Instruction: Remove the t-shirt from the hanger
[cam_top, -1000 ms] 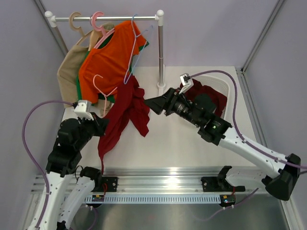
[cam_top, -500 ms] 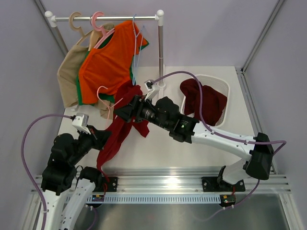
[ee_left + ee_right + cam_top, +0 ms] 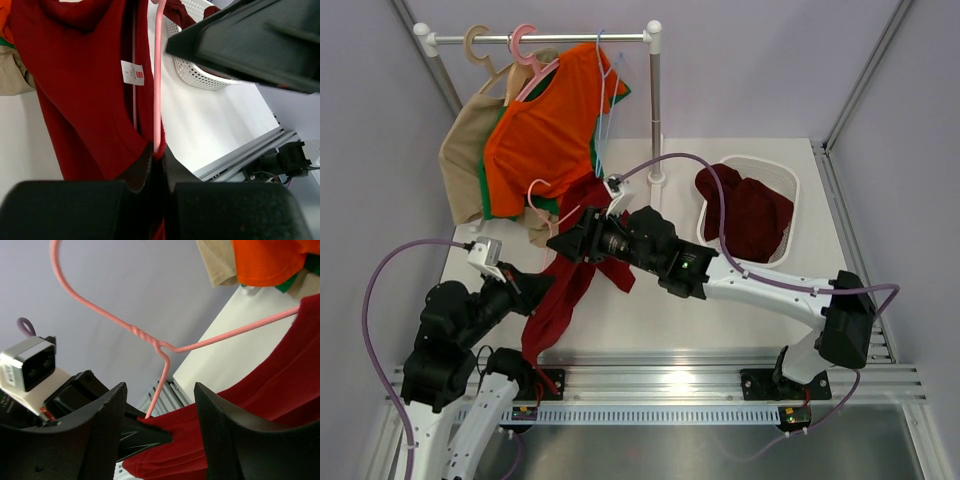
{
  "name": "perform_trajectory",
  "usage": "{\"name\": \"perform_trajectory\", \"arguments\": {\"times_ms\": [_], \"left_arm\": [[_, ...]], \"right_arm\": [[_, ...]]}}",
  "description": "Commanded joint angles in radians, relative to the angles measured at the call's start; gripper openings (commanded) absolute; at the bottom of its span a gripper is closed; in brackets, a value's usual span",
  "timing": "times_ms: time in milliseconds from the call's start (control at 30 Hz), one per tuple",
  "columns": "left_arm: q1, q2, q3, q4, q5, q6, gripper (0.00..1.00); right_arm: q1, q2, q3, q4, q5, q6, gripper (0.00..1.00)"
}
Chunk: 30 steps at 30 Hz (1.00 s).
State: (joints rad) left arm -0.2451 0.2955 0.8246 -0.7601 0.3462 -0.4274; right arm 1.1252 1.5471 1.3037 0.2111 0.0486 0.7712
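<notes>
The left tool [image 3: 157,156] is shown closed on hanger [image 3: 158,75] and t-shirt [image 3: 85,90] together, at 8 o'clock of the basket [image 3: 791,182]; the right tool [image 3: 160,388] is opened. The pinched cloth may be snagged when pulled.

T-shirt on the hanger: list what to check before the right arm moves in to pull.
1. Left claw shut on the hanger: ok, wire pinched, with some cloth.
2. Right claw open: ok, fingers spread wide.
3. T-shirt off the hanger: not ok, the wire runs inside the cloth.
4. Cloth between the right claw's fingers: cannot tell, depth unclear.
5. Hook off the rail: ok, well apart in the top view.
</notes>
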Motion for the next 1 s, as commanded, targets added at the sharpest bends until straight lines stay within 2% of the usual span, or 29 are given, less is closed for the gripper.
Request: {"name": "perform_trajectory", "arguments": {"times_ms": [0,367,400,433,467,500,533,567,600,633,667,733,833,933,967], "left_arm": [[-0.005,-0.004,0.059,0.093,0.066,-0.025,0.0],[-0.005,-0.001,0.047,0.123,0.108,-0.057,0.0],[-0.005,0.002,0.044,0.125,0.114,-0.06,0.0],[-0.005,0.002,0.038,0.125,0.116,-0.062,0.0],[-0.005,-0.001,0.038,0.125,0.111,-0.062,0.0],[-0.005,-0.001,0.041,0.125,0.117,-0.054,0.0],[-0.005,0.004,0.045,0.125,0.117,-0.051,0.07],[-0.005,0.005,0.051,0.127,0.126,-0.048,0.19],[-0.005,0.016,0.057,0.125,0.132,-0.033,0.36],[-0.006,0.019,0.079,0.125,0.14,-0.025,0.67],[-0.005,0.022,0.09,0.124,0.14,-0.022,0.78],[-0.005,0.033,0.116,0.125,0.126,-0.022,0.92],[-0.005,0.048,0.169,0.13,0.096,-0.027,0.91],[-0.005,0.066,0.202,0.162,0.05,-0.05,0.83],[-0.005,0.074,0.199,0.197,0.044,-0.062,0.76]], "right_arm": [[0.025,0.037,0.046,0.013,-0.035,0.03,0.62],[0.027,0.09,0.069,0.086,-0.113,0.027,0.35],[0.028,0.094,0.072,0.091,-0.124,0.028,0.3],[0.027,0.097,0.071,0.096,-0.127,0.03,0.18],[0.027,0.096,0.062,0.103,-0.124,0.033,0.13],[0.027,0.09,0.057,0.114,-0.118,0.03,0.02],[0.027,0.082,0.049,0.116,-0.113,0.03,0.0],[0.027,0.073,0.036,0.119,-0.101,0.014,0.0],[0.028,0.055,0.031,0.108,-0.096,0.004,0.0],[0.025,0.044,0.026,0.091,-0.086,-0.021,0.0],[0.024,0.033,0.022,0.061,-0.069,-0.036,0.0],[0.015,-0.002,-0.001,0.044,-0.066,-0.061,0.0],[-0.018,-0.045,-0.044,0.017,-0.079,-0.066,0.0],[-0.038,-0.076,-0.072,0.004,-0.101,-0.067,0.0],[-0.039,-0.081,-0.072,-0.007,-0.105,-0.073,0.0]]}}
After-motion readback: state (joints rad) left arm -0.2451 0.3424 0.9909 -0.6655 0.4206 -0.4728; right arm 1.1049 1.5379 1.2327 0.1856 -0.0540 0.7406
